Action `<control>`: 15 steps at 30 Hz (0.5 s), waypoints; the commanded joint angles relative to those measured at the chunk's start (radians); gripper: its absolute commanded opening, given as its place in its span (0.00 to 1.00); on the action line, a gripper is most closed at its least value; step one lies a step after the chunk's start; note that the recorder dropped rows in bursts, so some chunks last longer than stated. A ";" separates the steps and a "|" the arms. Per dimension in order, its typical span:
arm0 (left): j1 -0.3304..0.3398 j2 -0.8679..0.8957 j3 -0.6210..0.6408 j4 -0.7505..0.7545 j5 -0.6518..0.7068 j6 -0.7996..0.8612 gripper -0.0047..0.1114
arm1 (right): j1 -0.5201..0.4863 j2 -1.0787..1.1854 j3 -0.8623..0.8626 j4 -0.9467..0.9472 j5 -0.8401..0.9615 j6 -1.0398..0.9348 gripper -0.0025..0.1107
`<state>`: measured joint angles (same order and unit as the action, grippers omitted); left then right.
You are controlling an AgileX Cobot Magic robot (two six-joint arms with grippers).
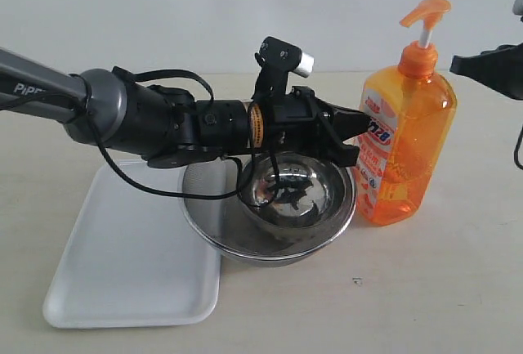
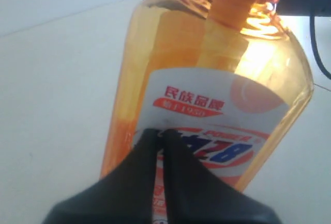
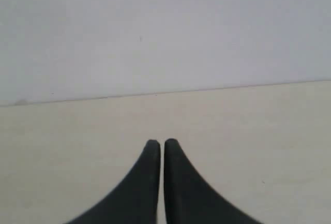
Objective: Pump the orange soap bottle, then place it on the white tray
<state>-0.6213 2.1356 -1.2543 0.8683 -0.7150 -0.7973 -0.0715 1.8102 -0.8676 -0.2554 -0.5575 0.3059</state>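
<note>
- Left gripper (image 1: pixel 364 132) stretched across steel mesh bowl (image 1: pixel 208 199), jaws pressed together, nothing pinched, tips right at label (image 2: pixel 207 105) of orange soap bottle (image 1: pixel 413 154).
- Bottle upright on table (image 1: pixel 441 289), just right of bowl, off white tray (image 1: pixel 122 264) at far left.
- Right gripper (image 1: pixel 459 64) beside pump head (image 1: pixel 425 12), apart, jaws pressed together, empty.
</note>
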 commanded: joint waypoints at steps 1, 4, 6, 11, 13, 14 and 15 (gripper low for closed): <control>0.018 -0.040 -0.003 0.020 -0.013 0.001 0.08 | -0.054 -0.062 0.050 0.004 -0.034 0.032 0.02; 0.035 -0.071 0.015 0.025 -0.015 -0.006 0.08 | -0.085 -0.123 0.118 -0.027 -0.100 0.088 0.02; 0.048 -0.100 0.029 0.050 -0.017 -0.017 0.08 | -0.087 -0.179 0.174 -0.064 -0.165 0.131 0.02; 0.078 -0.179 0.100 0.057 -0.017 -0.017 0.08 | -0.078 -0.292 0.285 -0.094 -0.232 0.167 0.02; 0.094 -0.238 0.160 0.057 -0.017 -0.006 0.08 | -0.078 -0.373 0.352 -0.095 -0.225 0.168 0.02; 0.101 -0.259 0.177 0.057 -0.017 -0.001 0.08 | -0.078 -0.400 0.382 -0.096 -0.223 0.175 0.02; 0.106 -0.281 0.200 0.057 -0.017 0.002 0.08 | -0.078 -0.435 0.408 -0.096 -0.230 0.183 0.02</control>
<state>-0.5307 1.9136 -1.1051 0.9194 -0.7175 -0.8061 -0.1499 1.4576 -0.5275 -0.3374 -0.7718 0.4722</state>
